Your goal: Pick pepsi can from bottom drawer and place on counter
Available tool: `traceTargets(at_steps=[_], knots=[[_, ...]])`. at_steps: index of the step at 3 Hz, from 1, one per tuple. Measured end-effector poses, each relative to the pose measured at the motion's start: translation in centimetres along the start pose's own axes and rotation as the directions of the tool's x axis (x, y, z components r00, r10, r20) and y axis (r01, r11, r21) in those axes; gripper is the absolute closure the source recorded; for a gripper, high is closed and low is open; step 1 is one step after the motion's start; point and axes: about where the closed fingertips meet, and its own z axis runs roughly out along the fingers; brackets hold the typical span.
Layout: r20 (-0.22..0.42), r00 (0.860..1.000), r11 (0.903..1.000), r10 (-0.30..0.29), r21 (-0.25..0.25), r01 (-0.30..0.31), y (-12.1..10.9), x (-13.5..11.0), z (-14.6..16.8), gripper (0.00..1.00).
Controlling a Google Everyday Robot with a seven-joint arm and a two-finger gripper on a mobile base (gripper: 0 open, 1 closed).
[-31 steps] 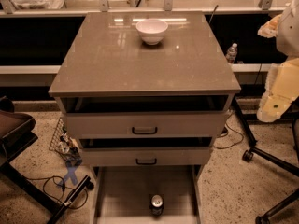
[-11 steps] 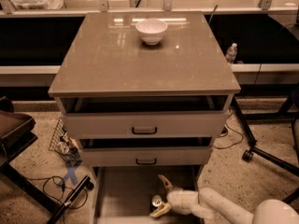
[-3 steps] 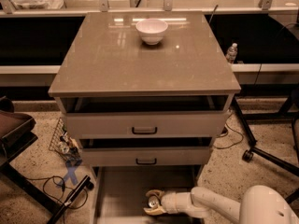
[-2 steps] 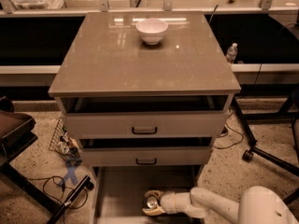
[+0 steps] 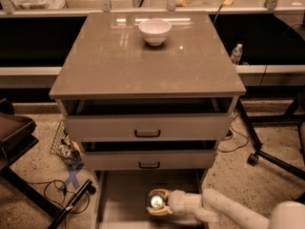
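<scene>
The pepsi can (image 5: pixel 156 202) is being lifted in the open bottom drawer (image 5: pixel 121 199), its silver top showing, right of the drawer's middle. My gripper (image 5: pixel 157 202) reaches in from the right on a pale arm. Its fingers (image 5: pixel 159 192) sit on the far and near sides of the can and look closed on it. The can's dark sides are mostly hidden by the fingers. The grey-brown counter (image 5: pixel 143 66) tops the cabinet above.
A white bowl (image 5: pixel 155 31) sits at the counter's back middle. Two upper drawers (image 5: pixel 147 128) with black handles stand slightly open above the can. A water bottle (image 5: pixel 236 54) is behind on the right. A chair base (image 5: pixel 267 156) is right, a dark stand (image 5: pixel 19 142) and cables (image 5: pixel 57 190) left.
Over ten seconds my arm came down and reached into the bottom drawer. The fingers closed around the can. In the last second gripper and can began to rise.
</scene>
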Motion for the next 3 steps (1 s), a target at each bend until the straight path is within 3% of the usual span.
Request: traceTargets(at_steps=[1, 2, 3], knots=[[0.022, 1.0, 0.9998, -0.008, 0.02, 0.008, 1.2, -4.6, -2.3, 1.0], [0.002, 1.0, 0.9987, 0.016, 0.049, -0.016, 2.9, -11.2, -6.7, 1.0], [-0.04, 0.999, 0.9979, 0.025, 0.061, -0.022, 2.6, -16.3, -9.9, 1.0]])
